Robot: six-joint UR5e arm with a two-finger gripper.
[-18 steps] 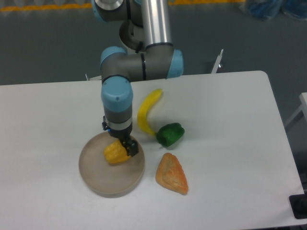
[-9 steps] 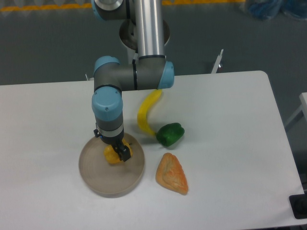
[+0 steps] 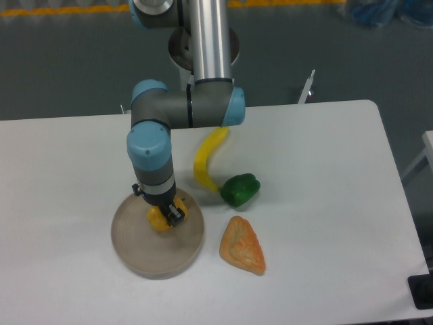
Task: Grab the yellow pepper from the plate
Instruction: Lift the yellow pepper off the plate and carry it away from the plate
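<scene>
Grasp step. Small lobed yellow pepper [image 3: 159, 219] sits on the round beige-grey plate [image 3: 142, 257], upper part. I have the fingers [image 3: 169, 214] straddling it; grip unconfirmed, cannot tell. Next I'd confirm closure, then lift straight.

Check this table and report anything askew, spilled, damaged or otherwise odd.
Nothing stands out. The small yellow pepper sits on the round beige plate under the gripper. The curved yellow banana, glossy green pepper and orange wedge-shaped piece lie intact on the white table, nothing spilled.
</scene>
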